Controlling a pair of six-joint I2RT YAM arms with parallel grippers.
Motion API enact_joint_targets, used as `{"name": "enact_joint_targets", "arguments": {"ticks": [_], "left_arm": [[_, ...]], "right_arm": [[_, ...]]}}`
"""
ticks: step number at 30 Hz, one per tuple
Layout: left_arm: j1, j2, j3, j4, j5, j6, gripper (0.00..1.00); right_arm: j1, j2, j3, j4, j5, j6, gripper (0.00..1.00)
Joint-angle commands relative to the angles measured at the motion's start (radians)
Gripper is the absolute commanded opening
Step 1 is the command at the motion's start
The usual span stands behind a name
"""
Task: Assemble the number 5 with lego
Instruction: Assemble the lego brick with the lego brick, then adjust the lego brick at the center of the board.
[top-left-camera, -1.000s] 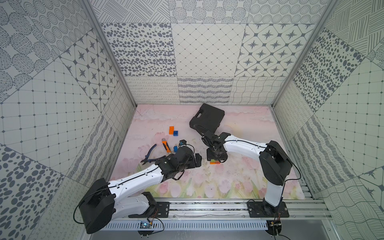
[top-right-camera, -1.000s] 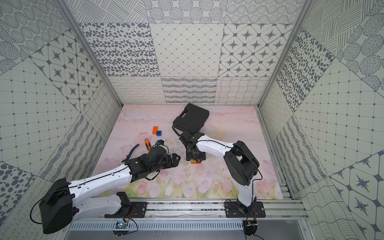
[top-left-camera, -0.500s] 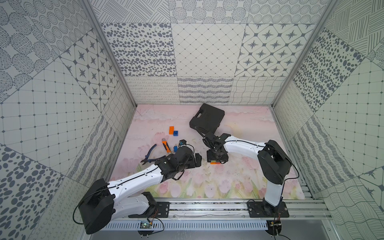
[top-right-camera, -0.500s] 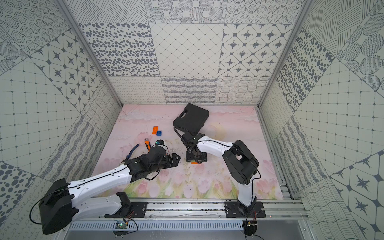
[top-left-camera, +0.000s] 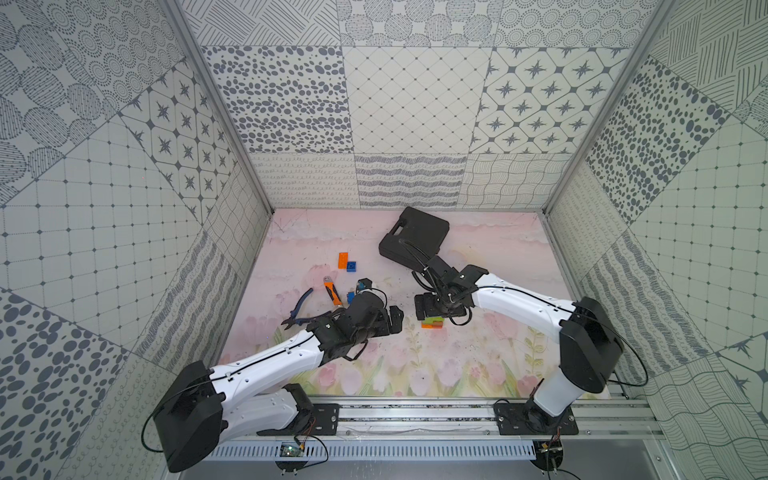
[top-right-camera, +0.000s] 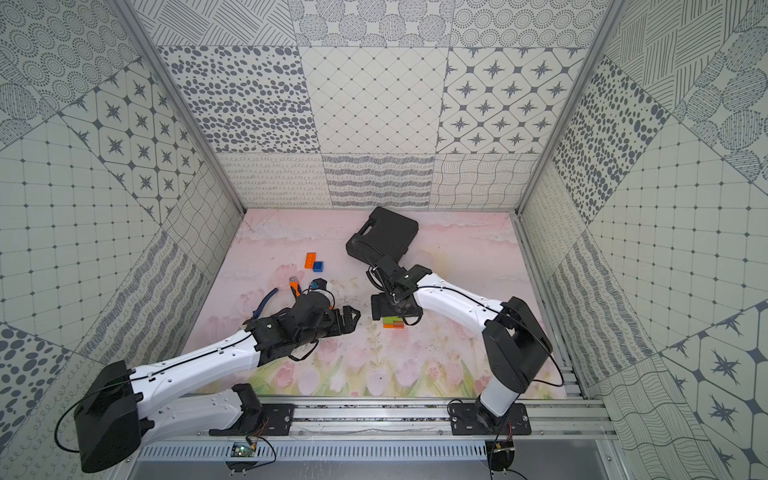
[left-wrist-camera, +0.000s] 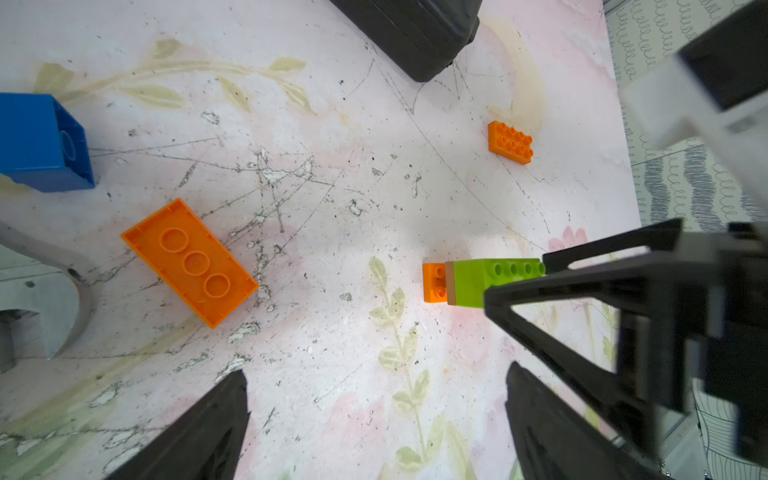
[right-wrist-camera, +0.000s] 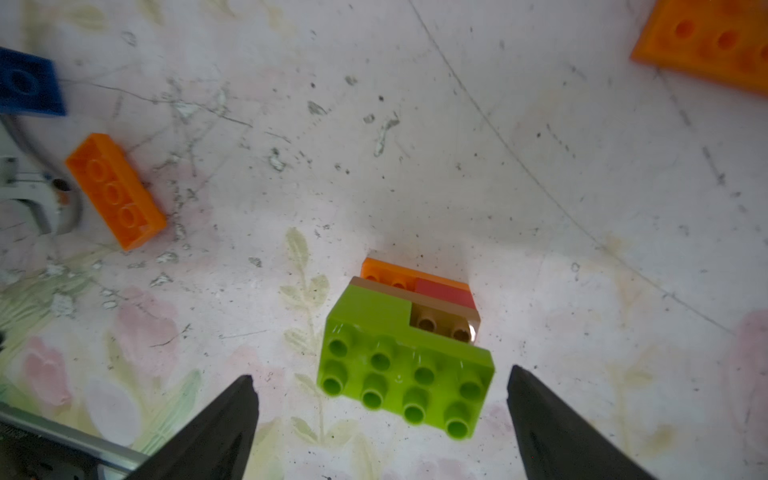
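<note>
At ten o'clock from your stack (top-left-camera: 433, 321), an orange brick (top-left-camera: 343, 260) and blue brick (top-left-camera: 352, 266) lie unused. Left pincer (left-wrist-camera: 376, 370) gapes wide, empty. The stack, green topmost, looks part-built on the table (top-left-camera: 478, 353). Right pincer (right-wrist-camera: 381, 372) straddles it, wide, gripping nothing.

A robotics laboratory test cell is indicated; the workspace is enclosed by wall panels (top-left-camera: 415, 104) printed with assorted grey patterns and framed by aluminium posts (top-left-camera: 218, 108); a left arm (top-left-camera: 270, 361) and a right arm (top-left-camera: 523, 305) are bolted to a slotted metal rail (top-left-camera: 415, 413) at the front edge; a scuffed floral mat (top-left-camera: 478, 249) is laid as the floor; a bare circuit board (top-left-camera: 289, 450) is left exposed below the rail.
</note>
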Motion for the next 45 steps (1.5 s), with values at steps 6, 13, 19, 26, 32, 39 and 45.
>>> {"name": "enact_joint_targets", "arguments": {"ticks": [6, 13, 19, 26, 32, 39, 45], "left_arm": [[-0.001, 0.049, -0.003, 0.059, 0.094, 0.028, 1.0], [-0.041, 0.097, -0.011, 0.101, 0.115, 0.005, 1.0], [-0.047, 0.103, 0.003, 0.093, 0.108, 0.014, 1.0], [-0.048, 0.095, -0.001, 0.092, 0.097, 0.014, 1.0], [-0.047, 0.097, 0.001, 0.092, 0.101, 0.016, 1.0], [-0.047, 0.096, 0.004, 0.091, 0.097, 0.017, 1.0], [-0.047, 0.091, 0.007, 0.086, 0.093, 0.018, 1.0]], "right_arm": [[-0.12, -0.171, -0.177, 0.202, -0.179, -0.486, 0.83], [-0.118, -0.094, -0.152, 0.148, -0.242, -0.696, 0.81], [-0.113, -0.045, -0.13, 0.132, -0.201, -0.785, 0.8], [-0.11, -0.006, -0.122, 0.155, -0.198, -0.799, 0.76], [-0.105, 0.042, -0.104, 0.161, -0.21, -0.792, 0.73], [-0.1, 0.079, -0.085, 0.17, -0.22, -0.78, 0.62], [-0.099, 0.088, -0.074, 0.168, -0.219, -0.77, 0.5]]}}
